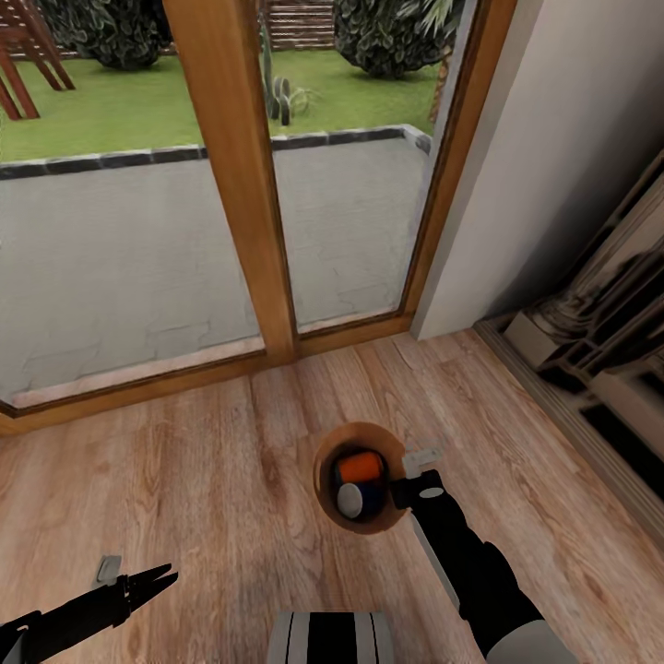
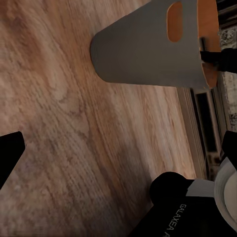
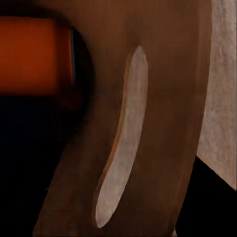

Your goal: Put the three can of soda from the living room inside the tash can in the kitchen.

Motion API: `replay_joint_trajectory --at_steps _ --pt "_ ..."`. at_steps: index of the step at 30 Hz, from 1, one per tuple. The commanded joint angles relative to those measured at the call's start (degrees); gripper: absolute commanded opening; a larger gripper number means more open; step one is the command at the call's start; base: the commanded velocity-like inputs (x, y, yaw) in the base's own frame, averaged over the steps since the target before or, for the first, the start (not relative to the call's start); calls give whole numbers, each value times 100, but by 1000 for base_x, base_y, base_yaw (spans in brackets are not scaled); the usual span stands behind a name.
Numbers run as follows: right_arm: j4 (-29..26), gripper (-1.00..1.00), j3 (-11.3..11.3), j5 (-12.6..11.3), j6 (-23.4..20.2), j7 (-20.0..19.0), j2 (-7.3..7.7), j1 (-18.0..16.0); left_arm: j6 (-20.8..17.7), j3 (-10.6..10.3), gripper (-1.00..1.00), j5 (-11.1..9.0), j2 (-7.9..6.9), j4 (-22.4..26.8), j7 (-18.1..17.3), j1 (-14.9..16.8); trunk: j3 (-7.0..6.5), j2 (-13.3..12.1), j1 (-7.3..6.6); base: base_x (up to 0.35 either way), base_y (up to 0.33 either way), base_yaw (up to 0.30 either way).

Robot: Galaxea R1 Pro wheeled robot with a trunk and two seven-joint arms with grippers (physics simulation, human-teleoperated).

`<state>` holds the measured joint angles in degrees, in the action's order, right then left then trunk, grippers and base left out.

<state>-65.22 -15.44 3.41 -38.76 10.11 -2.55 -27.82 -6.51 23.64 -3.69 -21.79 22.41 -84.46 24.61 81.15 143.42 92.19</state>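
grained wood floor (image 1: 203,480); right gripper (image 1: 406,480) clamps round bin (image 1: 325,480) rim, left gripper (image 1: 152,583) spread.

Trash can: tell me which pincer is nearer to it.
Right. The right pincer is at the rim of the trash can, apparently gripping it. The left pincer hangs apart over the wood floor, well off to the can's left.

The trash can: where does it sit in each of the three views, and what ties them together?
Head view: trash can low, right of centre, on the wood floor, cans inside.
Left wrist view: its grey outside wall at the top.
Right wrist view: its brown inner wall, seen close.
Shared landmark: the handle slot.
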Motion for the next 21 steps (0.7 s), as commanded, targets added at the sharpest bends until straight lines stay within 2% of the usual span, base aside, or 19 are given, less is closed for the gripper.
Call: replay_joint_trajectory --at_steps 1,21 --pt "0 100 -1 2 0 0 0 0 0 1 100 0 0 0 0 0 0 1 -15 0 0 0" --pt "0 100 -2 2 0 0 0 -2 0 1 100 0 0 2 -2 0 0 1 -15 0 0 0"
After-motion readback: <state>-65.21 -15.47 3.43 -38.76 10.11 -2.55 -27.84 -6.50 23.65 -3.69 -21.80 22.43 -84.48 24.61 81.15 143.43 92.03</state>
